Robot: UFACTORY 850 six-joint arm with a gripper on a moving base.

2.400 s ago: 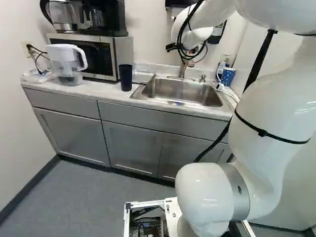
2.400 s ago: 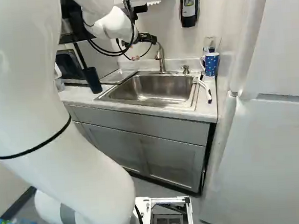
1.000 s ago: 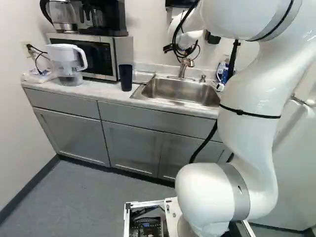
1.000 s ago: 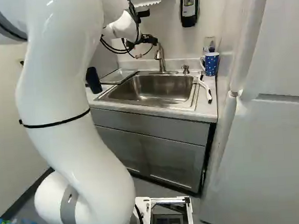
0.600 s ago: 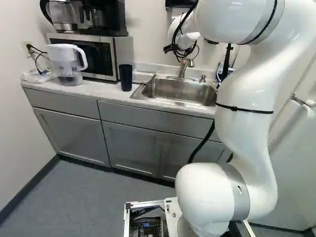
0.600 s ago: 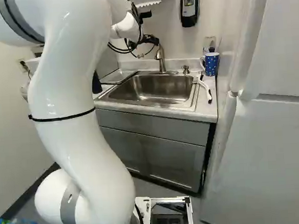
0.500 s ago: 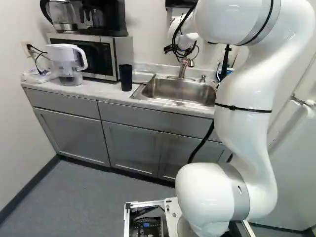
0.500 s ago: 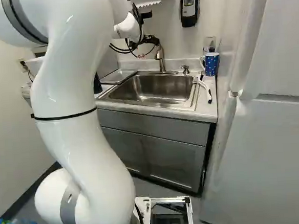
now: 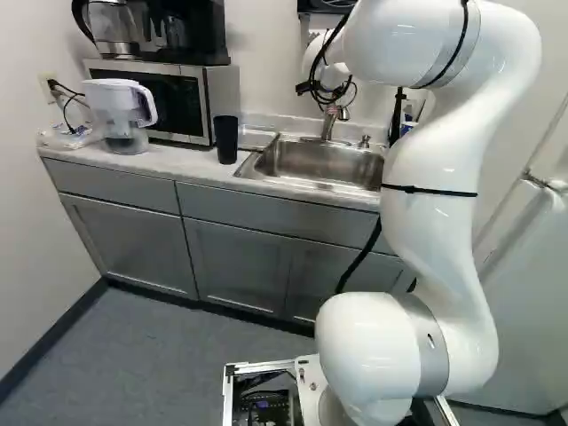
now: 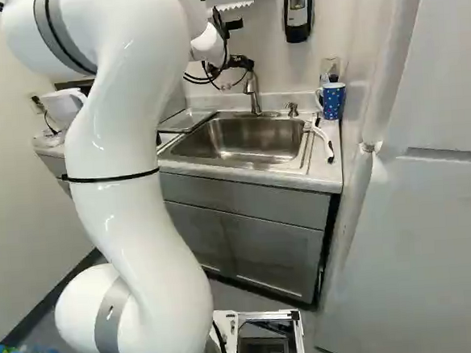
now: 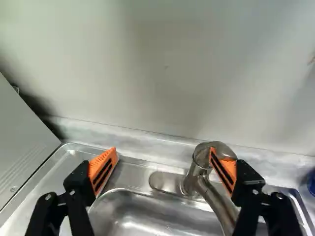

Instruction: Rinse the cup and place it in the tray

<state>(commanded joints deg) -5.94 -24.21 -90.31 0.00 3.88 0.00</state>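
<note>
The mug is blue with white dots, cup is super dark navy, cabinets plain grey, claw black with orange, black-striped pads lol.

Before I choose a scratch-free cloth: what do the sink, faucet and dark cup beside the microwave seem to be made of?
The sink looks like satin stainless steel: grey, with soft, blurred reflections. The faucet seems brushed metal, with bright, smeared highlights. The dark cup is probably plastic, evenly dark and opaque, though coated metal is possible.
</note>
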